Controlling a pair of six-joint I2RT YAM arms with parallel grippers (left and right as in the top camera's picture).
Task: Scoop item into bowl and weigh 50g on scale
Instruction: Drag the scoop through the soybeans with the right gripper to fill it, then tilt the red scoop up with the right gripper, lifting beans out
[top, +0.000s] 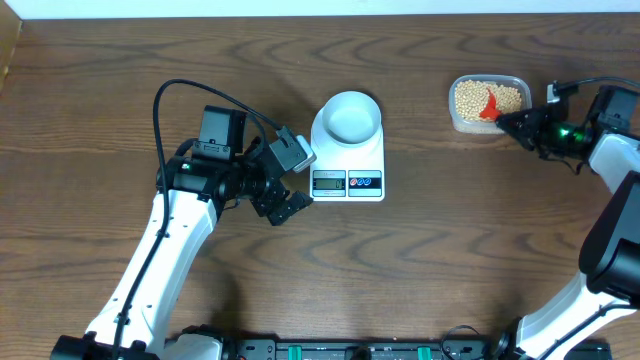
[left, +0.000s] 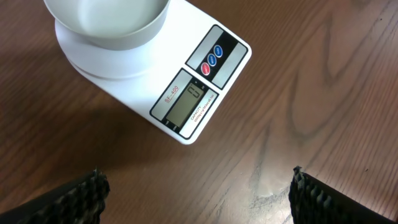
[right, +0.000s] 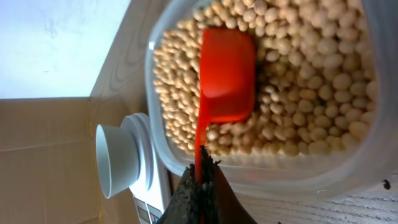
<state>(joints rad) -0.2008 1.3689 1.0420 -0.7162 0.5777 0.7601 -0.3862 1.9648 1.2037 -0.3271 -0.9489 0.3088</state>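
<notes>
The white bowl (top: 347, 117) stands empty on the white scale (top: 348, 180) at the table's middle; both show in the left wrist view, bowl (left: 106, 22) and scale (left: 193, 93). My left gripper (top: 283, 205) is open and empty just left of the scale's display end (left: 198, 193). The beige beans (top: 470, 97) fill a clear plastic tub (top: 512, 82) at the back right. My right gripper (top: 520, 122) is shut on the handle of a red scoop (right: 225, 74), whose cup rests in the beans (right: 311, 81) inside the tub (right: 348, 174).
The table's back edge and a white wall run just behind the tub. The bowl and scale also show at the left of the right wrist view (right: 115, 162). Brown wood tabletop (top: 450, 250) surrounds everything.
</notes>
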